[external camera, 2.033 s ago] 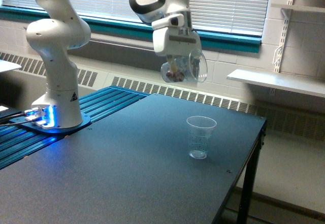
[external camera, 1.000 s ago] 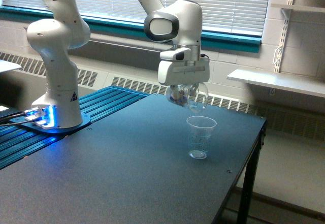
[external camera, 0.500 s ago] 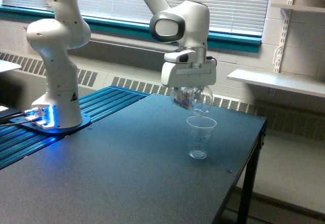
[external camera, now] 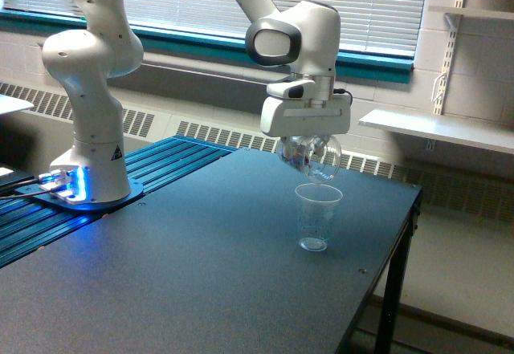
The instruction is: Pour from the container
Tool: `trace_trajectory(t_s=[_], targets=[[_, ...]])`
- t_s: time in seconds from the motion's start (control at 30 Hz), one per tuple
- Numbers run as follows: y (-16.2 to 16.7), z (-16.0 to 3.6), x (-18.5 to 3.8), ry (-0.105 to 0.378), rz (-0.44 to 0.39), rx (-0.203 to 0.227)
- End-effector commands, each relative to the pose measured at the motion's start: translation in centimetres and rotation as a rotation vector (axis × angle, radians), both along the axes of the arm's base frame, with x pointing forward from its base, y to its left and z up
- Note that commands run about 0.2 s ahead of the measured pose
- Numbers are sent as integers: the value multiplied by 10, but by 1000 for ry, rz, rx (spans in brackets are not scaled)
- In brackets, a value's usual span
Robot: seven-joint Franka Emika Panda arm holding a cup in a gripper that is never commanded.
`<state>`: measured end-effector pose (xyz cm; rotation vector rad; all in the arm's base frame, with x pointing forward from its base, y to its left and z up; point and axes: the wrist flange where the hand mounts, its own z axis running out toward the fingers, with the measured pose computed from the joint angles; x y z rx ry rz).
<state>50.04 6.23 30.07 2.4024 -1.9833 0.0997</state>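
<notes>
Gripping the container (external camera: 311, 158), gripper (external camera: 309, 147) above ribbed cup (external camera: 317, 216)

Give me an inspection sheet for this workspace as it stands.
Surface: dark table, bare apart from one cup.
Job's things: container with reddish-brown pieces, held tilted just above the ribbed plastic cup; cup upright, looks empty.
Clutter: nothing seen.
Grippers: gripper shut on container.
Cables: dark leads at the lit arm base.
Surroundings: window blinds, radiator grille, wall shelves.
</notes>
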Motion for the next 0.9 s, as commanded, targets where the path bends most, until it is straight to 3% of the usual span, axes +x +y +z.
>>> trace_trajectory(t_s=[0.03,0.53,0.9], targets=[[19,-5,0,20,-50,14],[76,-29,-16,69,-54,68],[72,-18,-16,50,-102,84]])
